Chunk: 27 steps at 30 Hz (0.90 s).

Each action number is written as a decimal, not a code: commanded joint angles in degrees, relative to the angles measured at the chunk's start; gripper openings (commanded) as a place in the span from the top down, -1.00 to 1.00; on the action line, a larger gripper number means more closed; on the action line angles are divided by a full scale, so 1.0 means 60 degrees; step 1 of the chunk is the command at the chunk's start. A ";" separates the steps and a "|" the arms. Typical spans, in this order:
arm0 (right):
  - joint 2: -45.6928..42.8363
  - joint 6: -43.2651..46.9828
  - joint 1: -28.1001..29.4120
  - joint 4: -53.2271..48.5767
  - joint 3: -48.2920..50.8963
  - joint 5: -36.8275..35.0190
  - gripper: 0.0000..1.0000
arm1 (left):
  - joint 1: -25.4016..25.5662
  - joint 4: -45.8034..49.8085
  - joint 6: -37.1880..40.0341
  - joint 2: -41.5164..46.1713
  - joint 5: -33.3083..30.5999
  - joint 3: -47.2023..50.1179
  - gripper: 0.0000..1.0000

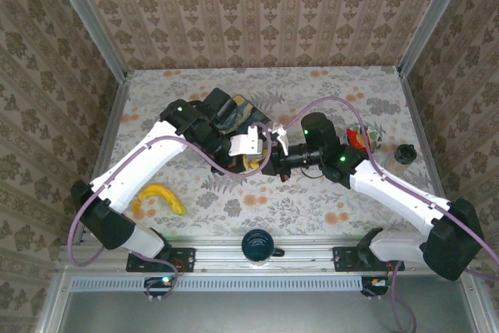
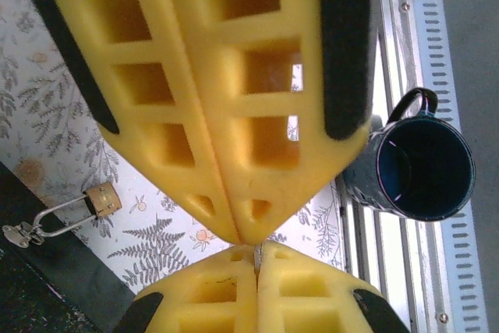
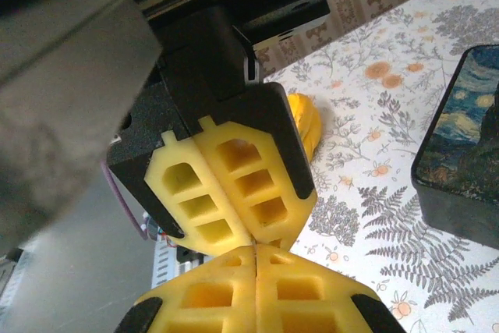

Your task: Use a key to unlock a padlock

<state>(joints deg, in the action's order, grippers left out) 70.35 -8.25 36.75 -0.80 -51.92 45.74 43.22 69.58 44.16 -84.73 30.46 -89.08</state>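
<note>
Yellow foam fingers point(image 2: 207, 294) of the left gripper point(image 2: 256, 267) pinch a tiny thin silvery key point(image 2: 256, 253); the right gripper point(image 2: 236, 228) is closed on it too, tip-to-tip against them. Small brass padlock point(image 2: 103, 199) lies left of the fingers; mid-handover, the key may slip.

No text, label, brand, number or sign can be read in any view (the wallpaper point(image 1: 249, 13) and the counter point(image 1: 312, 200) carry only floral patterns, and the box point(image 3: 468, 115) only painted swirls).
</note>
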 commanded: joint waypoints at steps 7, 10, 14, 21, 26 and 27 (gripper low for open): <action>-0.0811 -0.1638 -0.1188 0.1092 0.1304 -0.0370 1.00 | -0.0694 -0.4015 -0.2668 0.2484 -0.0644 0.1864 -0.10; -0.1202 -0.2023 -0.1511 0.1195 0.1735 -0.1042 1.00 | -0.0733 -0.7011 -0.5665 0.3454 -0.2194 0.3189 -0.27; -0.1875 -0.2292 -0.1714 0.1116 0.2277 -0.1994 1.00 | -0.0470 -0.9724 -1.0527 0.3893 -0.4853 0.5279 -0.28; -0.2720 -0.2375 -0.1846 0.0393 0.2862 -0.3100 1.00 | 0.1484 -1.0041 -1.3966 0.2268 -0.8811 0.6417 -0.23; -0.2930 -0.2603 -0.2029 0.0087 0.3177 -0.3566 1.00 | 0.2017 -0.9450 -1.4738 -0.0115 -0.9586 0.5311 -1.00; -0.2989 -0.2648 -0.2073 0.0079 0.3261 -0.3628 1.00 | 0.2114 -0.9223 -1.4809 -0.0539 -0.9837 0.5037 -1.00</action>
<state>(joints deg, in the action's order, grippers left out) 53.80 -22.72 24.99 1.56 -33.76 27.44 54.19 13.21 -37.95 -83.57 -20.49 -54.28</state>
